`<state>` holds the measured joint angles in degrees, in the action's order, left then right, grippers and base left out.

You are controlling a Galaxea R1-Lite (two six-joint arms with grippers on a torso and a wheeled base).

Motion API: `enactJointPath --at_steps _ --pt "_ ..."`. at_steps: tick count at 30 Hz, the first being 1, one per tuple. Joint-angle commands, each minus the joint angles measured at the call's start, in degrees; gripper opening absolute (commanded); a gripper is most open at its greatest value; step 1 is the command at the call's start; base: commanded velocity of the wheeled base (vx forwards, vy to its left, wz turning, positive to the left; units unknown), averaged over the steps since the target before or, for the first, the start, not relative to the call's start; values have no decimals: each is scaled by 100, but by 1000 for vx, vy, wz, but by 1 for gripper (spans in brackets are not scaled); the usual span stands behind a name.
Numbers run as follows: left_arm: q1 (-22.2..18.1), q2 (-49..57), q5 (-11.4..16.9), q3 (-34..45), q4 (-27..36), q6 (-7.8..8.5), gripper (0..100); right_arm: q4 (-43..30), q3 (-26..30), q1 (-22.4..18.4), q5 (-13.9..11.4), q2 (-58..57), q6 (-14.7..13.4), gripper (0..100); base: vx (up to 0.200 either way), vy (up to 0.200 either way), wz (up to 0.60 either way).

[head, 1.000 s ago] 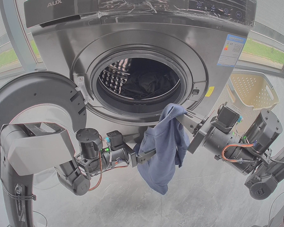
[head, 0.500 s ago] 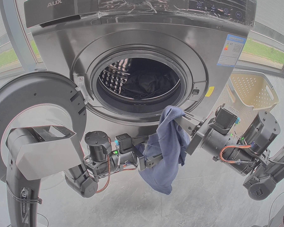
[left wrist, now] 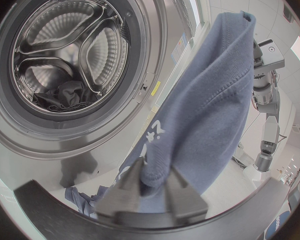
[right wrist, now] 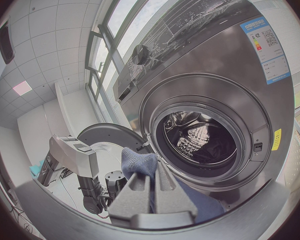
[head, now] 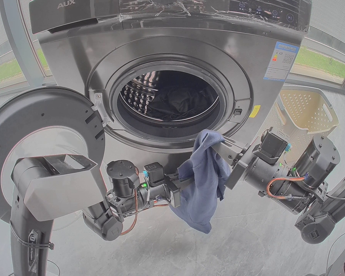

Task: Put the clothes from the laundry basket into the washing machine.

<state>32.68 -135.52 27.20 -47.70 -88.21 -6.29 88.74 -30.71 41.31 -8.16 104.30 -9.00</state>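
Note:
A blue garment (head: 203, 181) hangs in front of the washing machine (head: 234, 58), just below the open drum (head: 168, 96). My right gripper (head: 217, 144) is shut on the garment's top edge, and its fingers pinch the cloth (right wrist: 136, 162) in the right wrist view. My left gripper (head: 188, 183) is lower and to the left, at the garment's middle. A thick fold of the blue cloth (left wrist: 203, 110) sits between the left gripper's (left wrist: 156, 169) fingers. Dark clothes (head: 176, 100) lie inside the drum. The beige laundry basket (head: 306, 112) stands at the right of the machine.
The round machine door (head: 38, 123) is swung fully open at the left, close behind my left arm. Below the hanging garment lies bare grey floor (head: 218, 250). Windows run behind the machine on both sides.
My left gripper has moved right into the garment and now holds a fold of it. The garment's lower part has shifted a little. The right arm has barely moved.

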Motion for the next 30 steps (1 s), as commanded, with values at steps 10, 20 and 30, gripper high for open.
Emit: enactJointPath --at_steps 10,20,30 --pt "-500 1239 -470 789 -21 23 0 -5 47 -115 -2 2 12 0 0 0 0" --pt "-649 3067 -1296 2380 -3 383 0 -5 65 -194 7 -6 12 0 0 0 0" --pt "-605 3542 -1524 2854 -21 480 0 -5 109 -185 104 20 12 0 0 0 0"
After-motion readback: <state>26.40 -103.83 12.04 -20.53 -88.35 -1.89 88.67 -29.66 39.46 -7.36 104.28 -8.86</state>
